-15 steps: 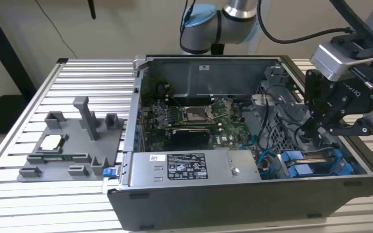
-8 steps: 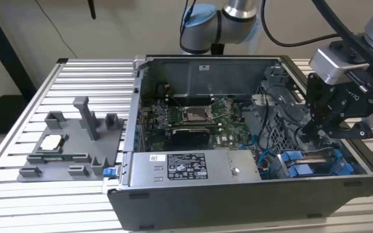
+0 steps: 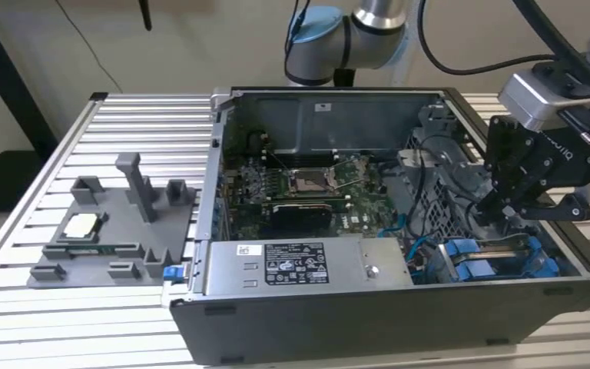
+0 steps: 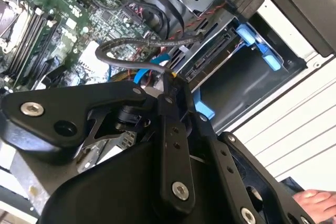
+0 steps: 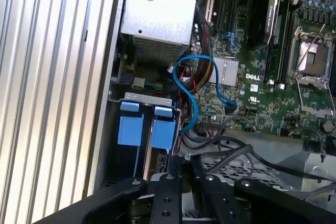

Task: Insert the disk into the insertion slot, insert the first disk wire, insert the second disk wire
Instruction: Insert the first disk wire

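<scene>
The disk (image 4: 210, 59) sits in the insertion slot at the case's corner, its connector edge facing out and its blue frame tab (image 4: 261, 48) at the end. In the exterior view the disk (image 3: 498, 247) lies between blue frames at the case's lower right. My gripper (image 3: 500, 209) hangs just above that bay. In the second wrist view the gripper (image 4: 169, 80) has its fingers drawn together on the end of a looping black disk wire (image 4: 131, 43), a short way from the disk's connector. The blue frames (image 5: 163, 132) lie just beyond the fingers (image 5: 169, 174).
The open computer case (image 3: 398, 307) holds a motherboard (image 3: 306, 184), a power supply (image 3: 295, 265) and a blue cable (image 5: 191, 93) near the bay. A grey fixture (image 3: 120, 223) stands at the exterior view's left. A hand (image 4: 315, 200) shows beside the case.
</scene>
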Controlling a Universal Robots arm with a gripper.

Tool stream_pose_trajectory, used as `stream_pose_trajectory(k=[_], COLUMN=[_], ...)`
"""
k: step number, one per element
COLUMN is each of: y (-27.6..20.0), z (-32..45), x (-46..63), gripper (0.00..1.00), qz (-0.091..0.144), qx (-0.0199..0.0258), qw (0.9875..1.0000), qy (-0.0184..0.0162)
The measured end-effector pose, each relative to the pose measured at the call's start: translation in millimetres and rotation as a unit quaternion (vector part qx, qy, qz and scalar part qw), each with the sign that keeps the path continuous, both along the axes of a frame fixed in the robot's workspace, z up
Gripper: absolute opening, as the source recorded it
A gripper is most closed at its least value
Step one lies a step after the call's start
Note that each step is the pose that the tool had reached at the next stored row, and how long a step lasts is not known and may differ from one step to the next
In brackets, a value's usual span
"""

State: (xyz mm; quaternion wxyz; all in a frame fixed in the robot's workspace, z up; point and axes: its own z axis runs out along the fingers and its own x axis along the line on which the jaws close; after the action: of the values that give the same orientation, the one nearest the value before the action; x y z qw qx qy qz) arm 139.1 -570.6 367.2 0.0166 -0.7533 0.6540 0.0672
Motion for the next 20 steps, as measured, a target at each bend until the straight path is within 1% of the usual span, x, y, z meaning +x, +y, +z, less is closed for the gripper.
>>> stream_pose_trajectory(k=[6, 14, 17, 20], y=[-1.0, -5.0, -5.8, -6.3], z=[0.0, -0.2, -0.6, -2.3], x=[2.2, 5.4, 5.9, 5.9], gripper=[0.19, 0.19, 0.19, 0.19], qz=[-0.003, -0.011, -0.017, -0.03], qx=[0.0, 0.0, 0.0, 0.0002], qw=[1.0, 0.9999, 0.9999, 0.9995], qy=[0.0009, 0.0031, 0.0032, 0.0053])
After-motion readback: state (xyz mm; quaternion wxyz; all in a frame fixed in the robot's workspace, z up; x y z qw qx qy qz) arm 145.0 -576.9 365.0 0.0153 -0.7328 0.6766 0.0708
